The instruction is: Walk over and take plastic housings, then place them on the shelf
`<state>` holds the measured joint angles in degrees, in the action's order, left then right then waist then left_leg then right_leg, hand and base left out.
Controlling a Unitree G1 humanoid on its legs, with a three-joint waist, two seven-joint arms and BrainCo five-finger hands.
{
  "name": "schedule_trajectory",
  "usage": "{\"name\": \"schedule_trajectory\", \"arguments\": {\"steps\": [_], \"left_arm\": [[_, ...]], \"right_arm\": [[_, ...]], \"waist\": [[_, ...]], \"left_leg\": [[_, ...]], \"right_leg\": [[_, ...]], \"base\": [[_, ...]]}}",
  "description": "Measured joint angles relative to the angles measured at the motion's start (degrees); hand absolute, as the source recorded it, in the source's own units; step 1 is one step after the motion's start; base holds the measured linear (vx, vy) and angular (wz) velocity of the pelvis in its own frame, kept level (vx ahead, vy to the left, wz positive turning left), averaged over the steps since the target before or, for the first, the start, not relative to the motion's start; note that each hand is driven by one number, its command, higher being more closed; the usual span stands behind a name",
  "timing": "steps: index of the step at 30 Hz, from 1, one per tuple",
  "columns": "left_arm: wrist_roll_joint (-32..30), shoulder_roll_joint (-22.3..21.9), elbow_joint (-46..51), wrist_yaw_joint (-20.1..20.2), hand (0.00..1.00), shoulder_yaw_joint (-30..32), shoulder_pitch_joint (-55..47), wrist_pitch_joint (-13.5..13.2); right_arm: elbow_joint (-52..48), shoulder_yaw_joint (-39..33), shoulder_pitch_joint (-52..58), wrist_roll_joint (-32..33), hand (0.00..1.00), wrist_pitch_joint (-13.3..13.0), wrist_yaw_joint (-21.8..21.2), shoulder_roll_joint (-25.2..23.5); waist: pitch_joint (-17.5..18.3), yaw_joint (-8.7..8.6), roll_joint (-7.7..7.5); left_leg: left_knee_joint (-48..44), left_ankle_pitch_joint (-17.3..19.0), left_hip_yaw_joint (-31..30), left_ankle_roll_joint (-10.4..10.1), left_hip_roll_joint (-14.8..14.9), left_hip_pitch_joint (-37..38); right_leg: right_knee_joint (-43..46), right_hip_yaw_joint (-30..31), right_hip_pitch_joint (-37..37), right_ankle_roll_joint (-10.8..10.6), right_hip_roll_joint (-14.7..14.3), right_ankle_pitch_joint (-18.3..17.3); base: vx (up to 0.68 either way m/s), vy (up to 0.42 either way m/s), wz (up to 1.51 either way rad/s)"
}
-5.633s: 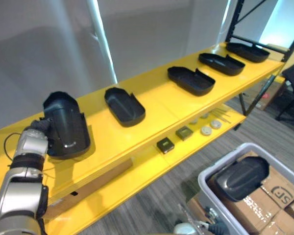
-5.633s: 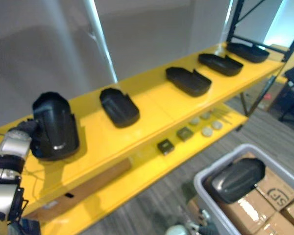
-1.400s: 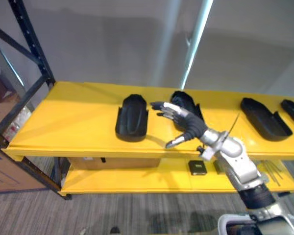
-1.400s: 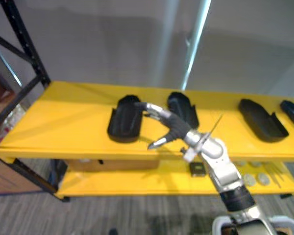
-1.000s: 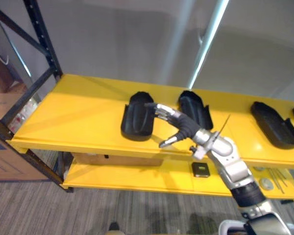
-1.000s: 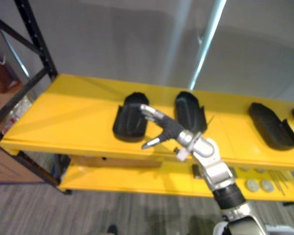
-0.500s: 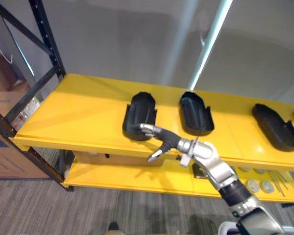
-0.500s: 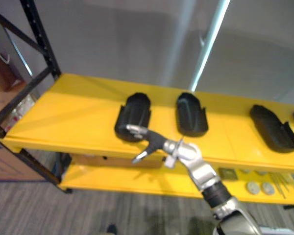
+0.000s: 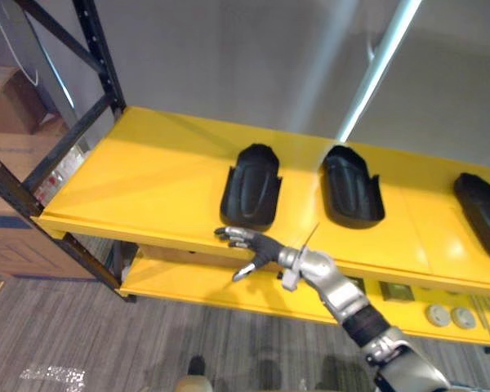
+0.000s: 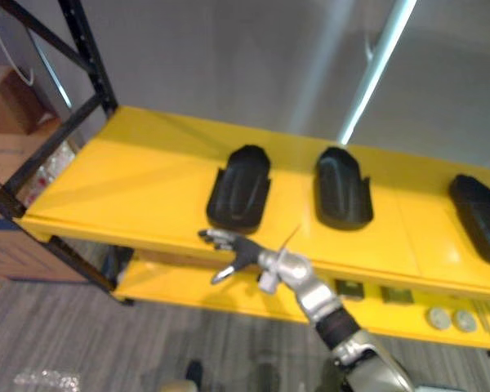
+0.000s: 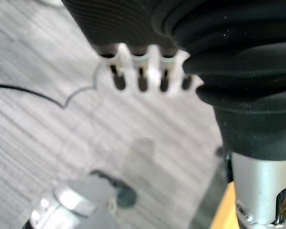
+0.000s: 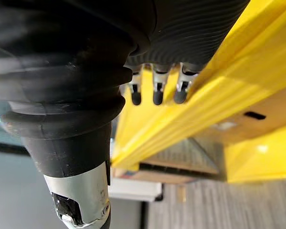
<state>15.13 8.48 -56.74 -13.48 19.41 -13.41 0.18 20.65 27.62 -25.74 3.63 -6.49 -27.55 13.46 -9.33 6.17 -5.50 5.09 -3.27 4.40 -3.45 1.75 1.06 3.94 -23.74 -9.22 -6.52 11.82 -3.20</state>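
Three black plastic housings lie in a row on the top board of the yellow shelf, well apart from one another. Each is a long, shallow shell lying hollow side up, with its rounded end toward 12 o'clock and its wider, notched end toward 6 o'clock, near the board's front edge. The left housing leans slightly toward 1 o'clock. The middle housing lies at 3 o'clock from it, leaning toward 11 o'clock. The right housing lies farther toward 3 o'clock, partly out of view.
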Motion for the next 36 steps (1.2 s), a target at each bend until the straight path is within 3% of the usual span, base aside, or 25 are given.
{"name": "schedule_trajectory", "arguments": {"steps": [9,18,22,26,30,34,36], "left_arm": [[-0.44,-0.09,1.6,0.08,0.0,-0.01,-0.53,-0.05],[-0.46,-0.6,1.59,0.18,0.0,-1.04,-0.7,-0.06],[-0.45,-0.6,1.58,0.24,0.0,-1.5,-0.63,-0.07],[-0.43,-0.72,1.51,0.35,0.0,-1.04,-0.68,-0.05],[-0.44,-0.8,1.55,0.8,0.0,0.32,-0.51,-0.18],[-0.44,-0.78,1.53,1.11,0.0,0.26,-0.69,-1.15],[-0.43,-0.81,1.51,1.09,0.0,0.12,-0.69,-1.38]], "right_arm": [[2.92,-3.62,-1.47,-1.14,0.0,-3.73,7.61,-3.08],[2.92,-6.37,-1.95,-1.15,0.0,-3.92,7.89,-2.93],[2.86,-7.28,-1.95,-0.89,0.0,-3.92,6.15,-2.91],[2.16,-5.95,-1.52,2.85,0.0,-2.21,-5.76,-2.18],[-3.48,-2.28,-1.51,4.91,0.0,0.61,-12.5,0.71],[-11.82,-2.36,-1.6,10.75,0.0,1.96,-10.91,2.08],[-15.84,-2.29,-1.59,12.67,0.0,1.99,-7.48,1.45]], "waist": [[-0.86,1.02,0.41],[-1.95,0.76,2.13],[-2.25,0.72,2.38],[-2.76,0.72,1.61],[-3.13,0.69,0.17],[-2.57,0.8,-1.01],[-2.41,0.79,-1.19]], "left_leg": [[-0.32,-0.2,-1.22,0.07,-0.33,1.28],[0.03,-0.5,-0.96,-0.15,-0.22,1.74],[0.03,-0.26,-0.49,0.0,-0.39,0.82],[0.03,-0.29,1.11,-0.03,-0.43,0.83],[0.02,-0.64,1.14,-0.41,-0.21,0.78],[-0.18,-0.83,1.05,-0.26,-0.1,1.11],[-0.33,-0.85,1.59,-0.29,0.48,1.33]], "right_leg": [[0.97,0.06,-1.22,-0.33,0.35,0.25],[1.46,0.11,-1.15,-0.34,0.09,0.25],[0.03,0.07,-1.09,-0.41,0.09,0.16],[-0.92,0.09,-1.17,-1.54,0.36,-0.94],[-0.99,-0.07,-1.48,-1.79,0.4,-1.11],[-0.45,0.19,-1.45,-1.29,0.28,-0.54],[-0.37,0.46,-1.41,-0.17,-0.29,0.35]], "base": [[0.04,0.0,0.09],[-0.06,-0.008,-0.04],[-0.1,-0.009,-0.05],[-0.03,-0.021,-0.08],[0.04,-0.017,0.04],[0.1,-0.011,0.09],[0.05,-0.002,-0.03]]}}
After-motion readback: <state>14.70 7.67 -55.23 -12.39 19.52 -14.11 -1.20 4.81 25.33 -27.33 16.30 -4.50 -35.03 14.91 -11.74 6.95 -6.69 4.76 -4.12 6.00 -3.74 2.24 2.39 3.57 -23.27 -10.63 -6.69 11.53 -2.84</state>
